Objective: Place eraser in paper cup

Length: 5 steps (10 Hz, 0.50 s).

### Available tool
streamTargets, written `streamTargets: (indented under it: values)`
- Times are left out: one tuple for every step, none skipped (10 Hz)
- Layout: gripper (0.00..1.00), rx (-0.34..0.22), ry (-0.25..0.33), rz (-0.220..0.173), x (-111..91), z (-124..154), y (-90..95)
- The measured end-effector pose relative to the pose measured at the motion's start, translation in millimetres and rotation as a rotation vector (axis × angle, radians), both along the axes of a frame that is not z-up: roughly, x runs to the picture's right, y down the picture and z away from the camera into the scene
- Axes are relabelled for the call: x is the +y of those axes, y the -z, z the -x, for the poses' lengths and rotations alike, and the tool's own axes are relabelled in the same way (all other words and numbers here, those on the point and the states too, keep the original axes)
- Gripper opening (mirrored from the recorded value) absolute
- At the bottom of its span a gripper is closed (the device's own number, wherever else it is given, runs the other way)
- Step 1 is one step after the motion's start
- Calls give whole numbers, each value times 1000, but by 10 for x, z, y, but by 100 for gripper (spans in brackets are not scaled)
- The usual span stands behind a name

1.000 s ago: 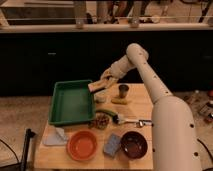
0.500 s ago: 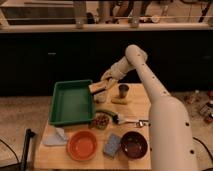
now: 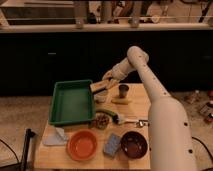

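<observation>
Camera view: compared with half a second back, the end effector (image 3: 106, 78), opening around the eraser (image 3: 98, 86), has barely moved at the table's (image 3: 137, 105) far edge, hovering over the paper cup (image 3: 101, 96), so release looks under way.

Wooden surface (image 3: 132, 102) and the things carried on it

A green tray (image 3: 72, 102) is set on the left half, with a paper cup (image 3: 101, 96) just beside its right wall, a dark metal cup (image 3: 123, 90) further right and a flat yellowish bar (image 3: 121, 101) before that. Along the front edge an orange bowl (image 3: 82, 144), a pale blue sponge (image 3: 112, 145) and a dark bowl (image 3: 134, 143) are lined up. The end effector (image 3: 106, 78) is held above the paper cup, off the surface.
</observation>
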<state>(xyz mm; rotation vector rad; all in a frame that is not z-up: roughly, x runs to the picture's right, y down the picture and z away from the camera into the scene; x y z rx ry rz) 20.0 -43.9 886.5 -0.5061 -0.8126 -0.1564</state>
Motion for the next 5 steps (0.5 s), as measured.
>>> streamTargets:
  values:
    - [80, 1, -1, 4, 10, -2, -6]
    - [80, 2, -2, 6, 15, -9, -7]
    - [80, 6, -5, 11, 33, -30, -14]
    - [80, 8, -8, 13, 40, -47, -13]
    - [80, 9, -8, 17, 55, -63, -13]
